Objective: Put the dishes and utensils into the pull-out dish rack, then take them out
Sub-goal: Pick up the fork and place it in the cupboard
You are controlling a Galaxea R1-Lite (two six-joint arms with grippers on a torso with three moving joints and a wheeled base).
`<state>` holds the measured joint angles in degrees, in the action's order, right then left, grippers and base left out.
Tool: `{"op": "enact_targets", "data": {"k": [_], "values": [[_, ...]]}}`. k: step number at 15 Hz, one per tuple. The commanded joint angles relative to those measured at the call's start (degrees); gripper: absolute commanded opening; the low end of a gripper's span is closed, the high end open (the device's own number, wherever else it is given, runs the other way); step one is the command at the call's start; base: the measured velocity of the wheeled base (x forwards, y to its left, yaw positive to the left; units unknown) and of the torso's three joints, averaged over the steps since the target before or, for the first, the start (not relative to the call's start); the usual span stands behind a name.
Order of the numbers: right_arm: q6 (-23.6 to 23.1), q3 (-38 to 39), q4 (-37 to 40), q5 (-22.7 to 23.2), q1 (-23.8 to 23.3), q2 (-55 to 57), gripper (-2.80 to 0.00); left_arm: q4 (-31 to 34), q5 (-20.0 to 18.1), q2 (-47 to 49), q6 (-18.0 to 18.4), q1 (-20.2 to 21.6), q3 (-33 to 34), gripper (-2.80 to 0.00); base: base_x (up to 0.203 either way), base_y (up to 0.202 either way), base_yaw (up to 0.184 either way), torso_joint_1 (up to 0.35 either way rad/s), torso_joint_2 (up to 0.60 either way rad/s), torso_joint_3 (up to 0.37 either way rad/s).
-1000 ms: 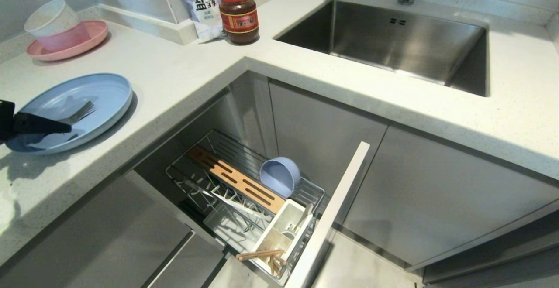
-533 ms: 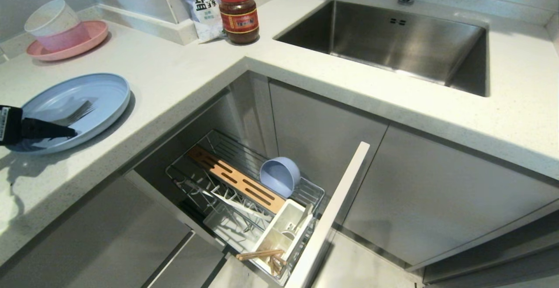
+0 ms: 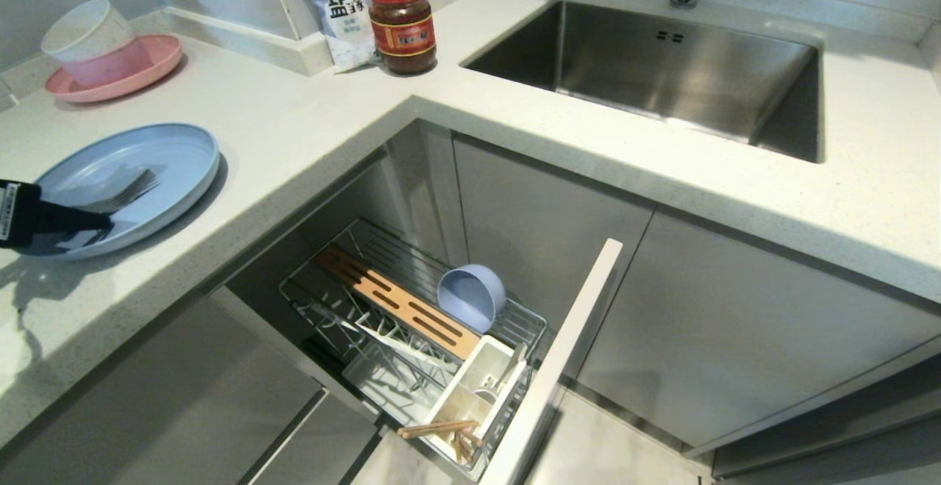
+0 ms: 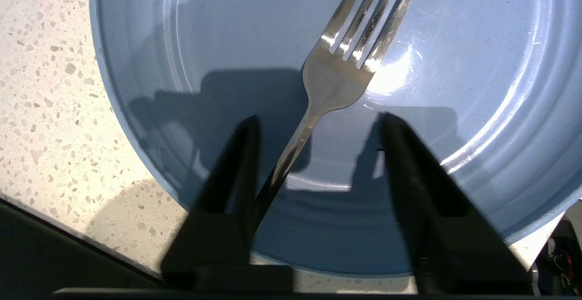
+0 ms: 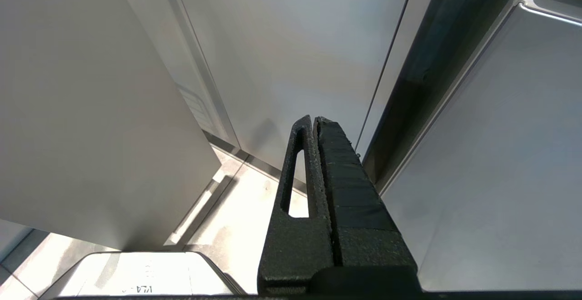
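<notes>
Slim silver fork [image 4: 334,70] lying on matte light-blue plate [image 4: 454,27] on speckled counter [image 4: 41,86], left pincer [image 4: 318,122] fingers apart, straddling its handle, one perhaps touching, right pincer [image 5: 314,120] pressed together

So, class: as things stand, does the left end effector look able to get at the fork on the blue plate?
Probably yes: the left end effector is open astride the fork handle on the blue plate, with nothing between them.
</notes>
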<state>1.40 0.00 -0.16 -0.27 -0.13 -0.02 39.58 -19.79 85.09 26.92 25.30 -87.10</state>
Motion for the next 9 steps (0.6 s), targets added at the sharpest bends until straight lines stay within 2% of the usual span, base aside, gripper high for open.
{"op": "enact_targets", "data": {"k": [1, 9], "values": [[0.00, 0.09, -0.02, 0.00, -0.01, -0.24, -2.80, 0.23, -0.13, 0.01, 0.15, -0.13, 0.00, -2.80, 0.000, 0.000, 0.000, 0.000, 0.00, 0.000], [0.00, 0.09, -0.02, 0.00, -0.04, -0.24, -2.80, -0.39, -0.08, 0.08, 0.07, -0.25, 0.00, -2.80, 0.000, 0.000, 0.000, 0.000, 0.00, 0.000]]}}
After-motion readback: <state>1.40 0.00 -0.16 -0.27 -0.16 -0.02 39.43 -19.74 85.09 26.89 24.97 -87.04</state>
